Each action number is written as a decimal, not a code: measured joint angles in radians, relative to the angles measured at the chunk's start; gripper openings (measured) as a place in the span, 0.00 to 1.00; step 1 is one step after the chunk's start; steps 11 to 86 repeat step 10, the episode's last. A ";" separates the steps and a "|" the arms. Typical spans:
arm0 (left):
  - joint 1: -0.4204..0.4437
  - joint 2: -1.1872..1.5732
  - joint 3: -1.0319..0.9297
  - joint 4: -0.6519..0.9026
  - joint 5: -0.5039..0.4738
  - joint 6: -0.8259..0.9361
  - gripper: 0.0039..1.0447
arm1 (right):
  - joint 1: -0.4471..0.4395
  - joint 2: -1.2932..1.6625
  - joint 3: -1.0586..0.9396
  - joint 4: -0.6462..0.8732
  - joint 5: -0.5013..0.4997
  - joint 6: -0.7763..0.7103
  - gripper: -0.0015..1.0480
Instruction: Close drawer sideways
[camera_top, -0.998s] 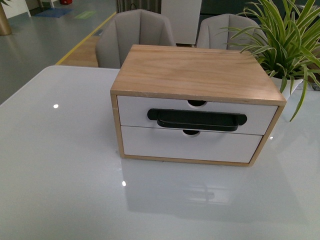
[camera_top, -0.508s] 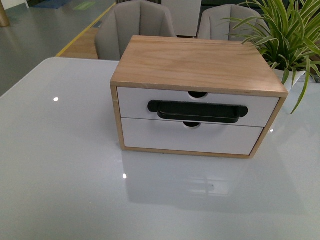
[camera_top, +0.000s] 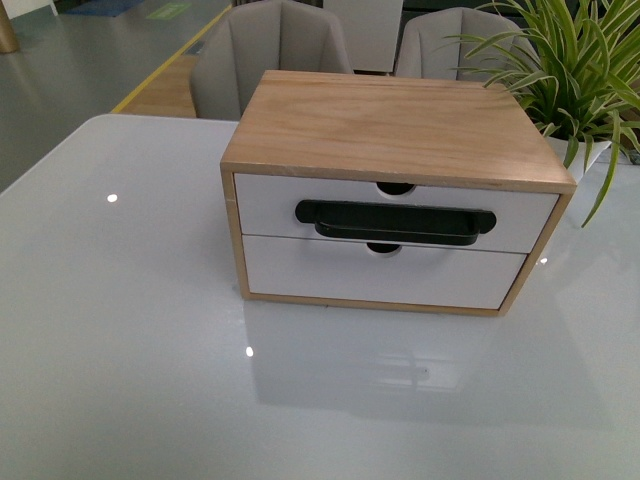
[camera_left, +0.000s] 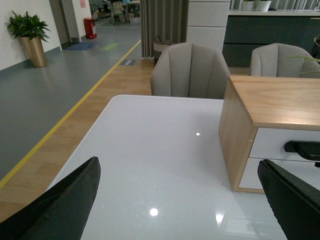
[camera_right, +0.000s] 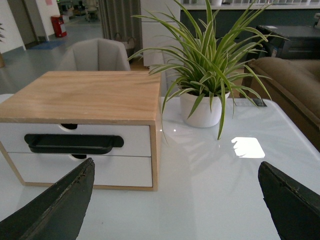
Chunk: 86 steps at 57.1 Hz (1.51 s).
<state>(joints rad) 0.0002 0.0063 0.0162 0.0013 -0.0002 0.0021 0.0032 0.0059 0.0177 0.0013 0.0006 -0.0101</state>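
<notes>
Beyond both grippers' fingers (camera_right: 55, 205) (spread wide), the drawer (camera_top: 396, 212) sits apart.

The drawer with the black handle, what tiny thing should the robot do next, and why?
Probably nothing more than keeping both arms back. The drawer looks already shut, its white front level with the wooden cabinet frame. The left tool and right tool are open and touch nothing.

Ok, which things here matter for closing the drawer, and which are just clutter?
Job:
drawer
handle
left gripper
right gripper

Just about:
lower drawer
plant
chairs
table
</notes>
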 joint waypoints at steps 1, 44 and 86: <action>0.000 0.000 0.000 0.000 0.000 0.000 0.92 | 0.000 0.000 0.000 0.000 0.000 0.000 0.91; 0.000 0.000 0.000 0.000 0.000 0.000 0.92 | 0.000 0.000 0.000 0.000 0.000 0.000 0.91; 0.000 0.000 0.000 0.000 0.000 0.000 0.92 | 0.000 0.000 0.000 0.000 0.000 0.000 0.91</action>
